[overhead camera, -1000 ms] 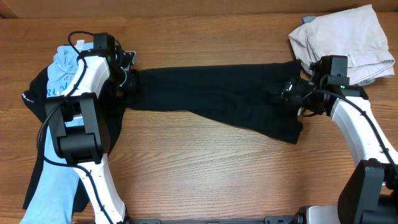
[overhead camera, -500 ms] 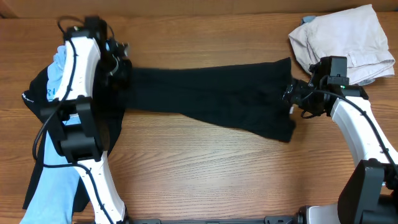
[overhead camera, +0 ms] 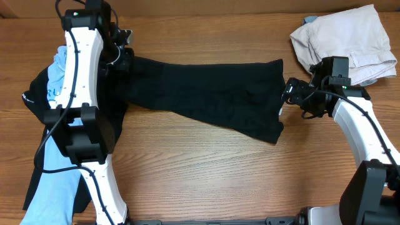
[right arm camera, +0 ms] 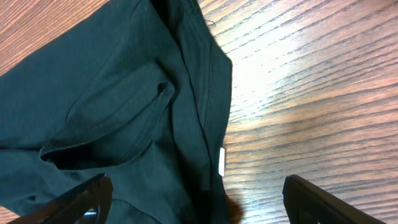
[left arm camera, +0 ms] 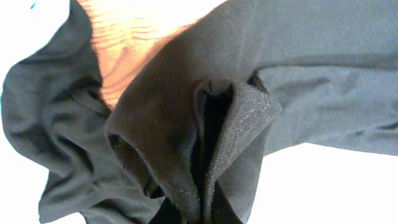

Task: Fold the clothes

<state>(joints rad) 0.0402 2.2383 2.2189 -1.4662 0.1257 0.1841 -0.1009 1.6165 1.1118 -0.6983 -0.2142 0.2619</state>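
The clothes in play are a black shirt [overhead camera: 206,94] stretched in a long band across the table, and a light blue printed tee [overhead camera: 59,78] heaped at the far left. My left gripper [overhead camera: 124,59] is shut on the shirt's left end. In the left wrist view a fold of black fabric [left arm camera: 155,124] is pinched in that gripper [left arm camera: 202,211]. My right gripper [overhead camera: 289,95] stands open just beside the shirt's right edge. In the right wrist view the hem [right arm camera: 112,93] with its small white label [right arm camera: 221,160] lies under the open right gripper [right arm camera: 198,186], ungripped.
A crumpled beige garment [overhead camera: 347,37] lies at the back right corner, just behind my right arm. More light blue cloth [overhead camera: 50,187] trails down the left front by the left arm's base. Bare wooden table [overhead camera: 200,175] shows in front of the shirt.
My left gripper has closed on the shirt and lifted its left end off the table, dragging the shirt left. The shirt's right edge has slid out from under the right gripper, which has stayed in place.
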